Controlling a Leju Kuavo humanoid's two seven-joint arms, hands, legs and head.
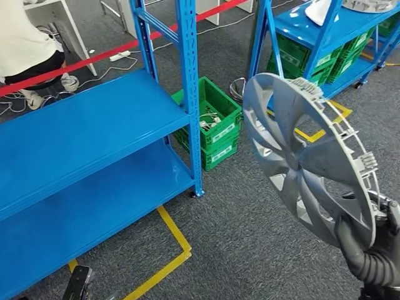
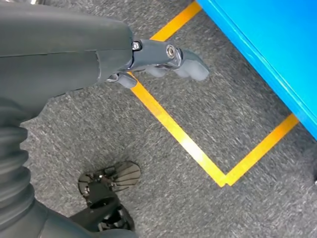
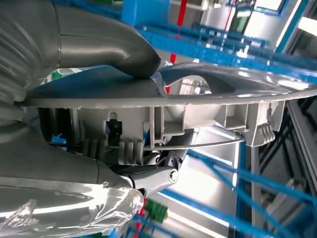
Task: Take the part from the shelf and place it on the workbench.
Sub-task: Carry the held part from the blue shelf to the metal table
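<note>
Right hand (image 1: pixel 372 253) gripped the grey wheel cover (image 1: pixel 306 156) by its rim, raised beside the blue shelf (image 1: pixel 85 137). It looked light, stiff, its clips likely fragile. Left hand (image 2: pixel 168 57) hung empty, fingers loose.

Even, bright indoor lighting; all 3 views mostly sharp.
Diffuse light leaves only faint shadows on the carpet (image 1: pixel 245 212). Glare whitens the plastic wrap (image 3: pixel 75 210) just below the right hand (image 3: pixel 112 59); shelving beyond that hand is overexposed and soft.

The wheel cover (image 1: pixel 306 156) only partly hides the right hand's fingers (image 1: pixel 351 240).
</note>
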